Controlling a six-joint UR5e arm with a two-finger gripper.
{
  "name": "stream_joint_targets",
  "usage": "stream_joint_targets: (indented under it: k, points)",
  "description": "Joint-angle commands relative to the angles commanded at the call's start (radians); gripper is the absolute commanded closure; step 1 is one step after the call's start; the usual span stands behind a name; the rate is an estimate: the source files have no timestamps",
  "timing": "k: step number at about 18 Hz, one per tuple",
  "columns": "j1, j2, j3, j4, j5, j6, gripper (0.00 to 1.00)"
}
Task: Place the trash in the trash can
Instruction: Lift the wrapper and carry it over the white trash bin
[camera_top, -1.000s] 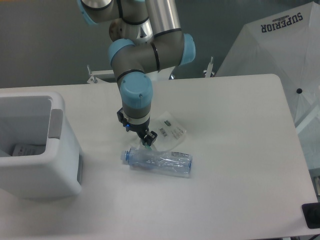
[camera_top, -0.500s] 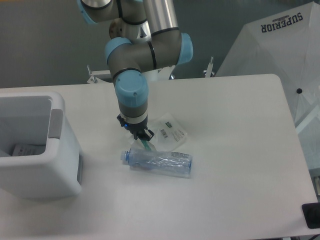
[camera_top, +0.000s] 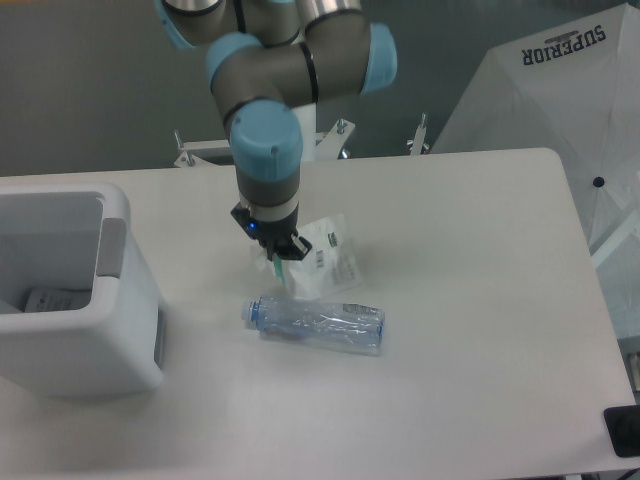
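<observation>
Claw (camera_top: 277, 257) pointing straight down over the middle of the white counter (camera_top: 470, 300), fingers pinched together on the near-left edge of the crumpled white wrapper (camera_top: 325, 262), right where a green bit shows. Wrapper bunched and tilted up under the grip, barcode label facing the camera; can't tell whether its lower edge touches the counter. Just in front of it, lying flat on its side: crushed clear plastic bottle (camera_top: 318, 325), blue cap (camera_top: 252, 313) pointing left toward the bin, body running right. Bottle close to the wrapper's lower edge, hard to say if actually touching. Nothing gripping the bottle. Big white trash can (camera_top: 85, 340) parked at the left edge of the counter, well apart from both pieces, rounded corners, thick rim, grey panel (camera_top: 111, 247) on the side facing the arm. Something pale with print lying in the bottom, too small to make out. Off the counter on the right, a white umbrella (camera_top: 545, 120) with SUPERIOR printed on it, and a dark object (camera_top: 624, 430) at the bottom right corner.
</observation>
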Motion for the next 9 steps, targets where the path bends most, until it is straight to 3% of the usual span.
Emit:
stream_joint_targets:
  k: [4, 9]
  points:
    - [-0.003, 0.02, 0.144, -0.15, -0.072, -0.003, 1.0]
    - [-0.005, 0.055, 0.215, -0.158, -0.161, -0.015, 1.0]
